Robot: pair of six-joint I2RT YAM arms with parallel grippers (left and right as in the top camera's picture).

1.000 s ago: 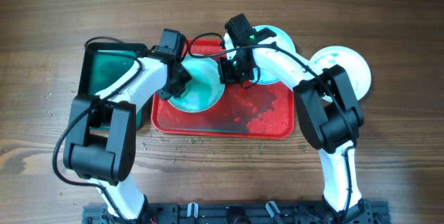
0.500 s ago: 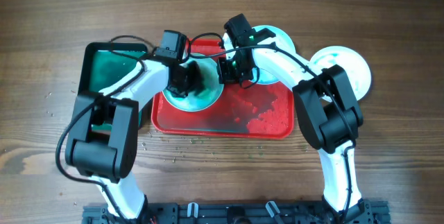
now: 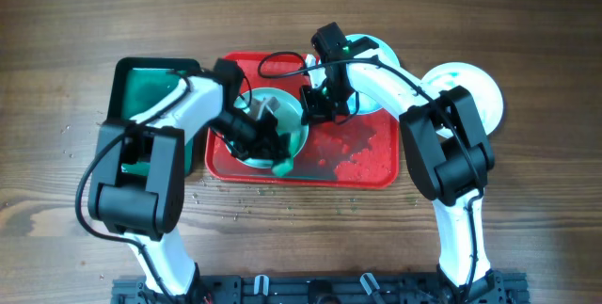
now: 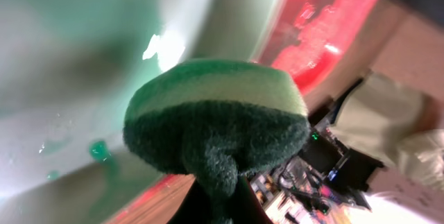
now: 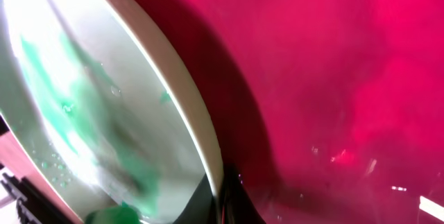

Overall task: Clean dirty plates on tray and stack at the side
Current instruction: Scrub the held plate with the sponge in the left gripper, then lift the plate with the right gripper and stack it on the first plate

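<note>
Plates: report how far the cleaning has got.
Done, apparently: one white plate sits off the red tray, on the table. In hand: the left pincer presses a sponge on the green-smeared left plate while the right pincer grips its rim. Left: the back plate, then stacking.

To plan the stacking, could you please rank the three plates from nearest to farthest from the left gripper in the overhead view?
1. Left plate, beneath the left gripper, on the red tray.
2. Middle plate, at the tray's back right corner.
3. Right plate, off the tray, far right.
</note>
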